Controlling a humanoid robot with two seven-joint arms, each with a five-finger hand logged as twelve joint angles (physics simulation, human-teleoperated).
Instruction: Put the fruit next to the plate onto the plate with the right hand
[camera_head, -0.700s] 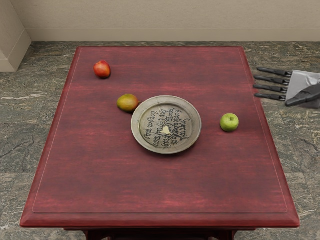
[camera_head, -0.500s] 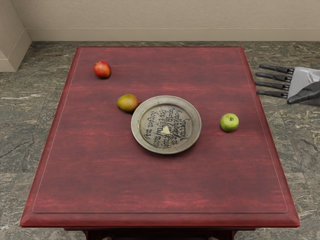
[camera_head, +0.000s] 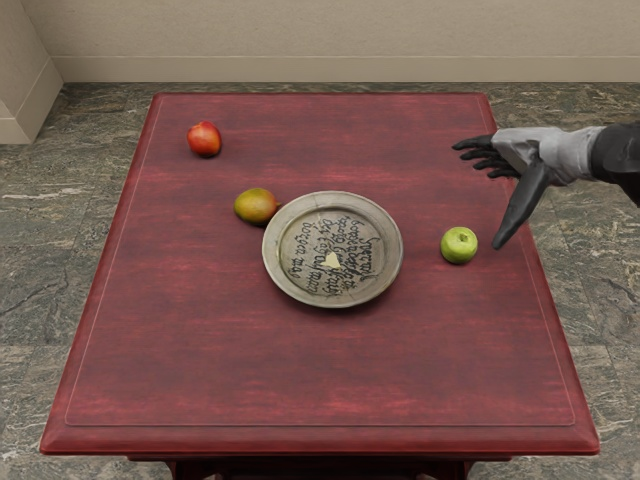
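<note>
I see right hand (camera_head: 528, 152) spread, empty, hovering near green apple (camera_head: 459, 244) | apple sits on table (camera_head: 300, 370) right of plate (camera_head: 272, 250), not touching | risk: downturned thumb may nudge the round apple, rolling it away before I grasp.

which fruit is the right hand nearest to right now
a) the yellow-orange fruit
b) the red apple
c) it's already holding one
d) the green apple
d: the right hand hangs open just up and right of the green apple, holding nothing, while the red apple and the yellow-orange fruit lie on the far side of the plate.
</note>
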